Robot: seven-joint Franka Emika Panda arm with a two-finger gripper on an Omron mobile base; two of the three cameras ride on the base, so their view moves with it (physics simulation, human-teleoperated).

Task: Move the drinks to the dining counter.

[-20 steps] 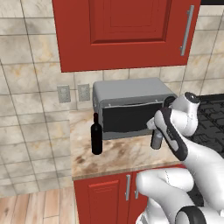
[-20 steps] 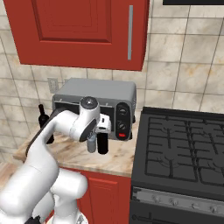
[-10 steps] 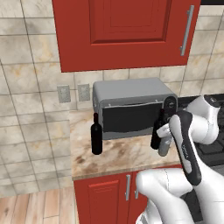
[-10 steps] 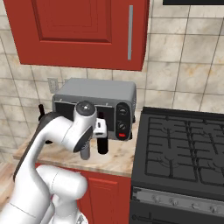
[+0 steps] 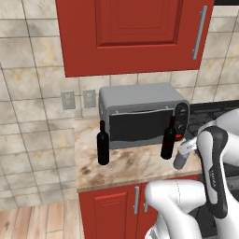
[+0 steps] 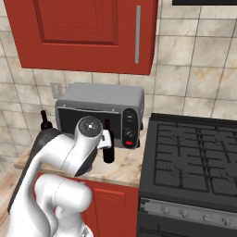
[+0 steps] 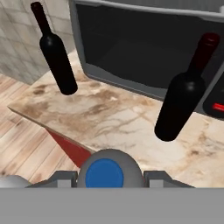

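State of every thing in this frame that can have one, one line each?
left wine bottle: upright on the countertop, free.
right wine bottle: upright by the toaster oven, free.
water bottle: capped, tilted, held.
gripper: shut on the water bottle.
toaster oven: door closed.
upper cabinet: door closed.

Arm is rising from the base and folding back on itself, forearm sloping down and forward, elbow standing high. Pincer (image 5: pixel 181 156) is pointing low and leftward in the left base view. Its jaws are sitting part-way closed, clamping a water bottle (image 7: pixel 110 174) whose blue cap is facing the hand camera
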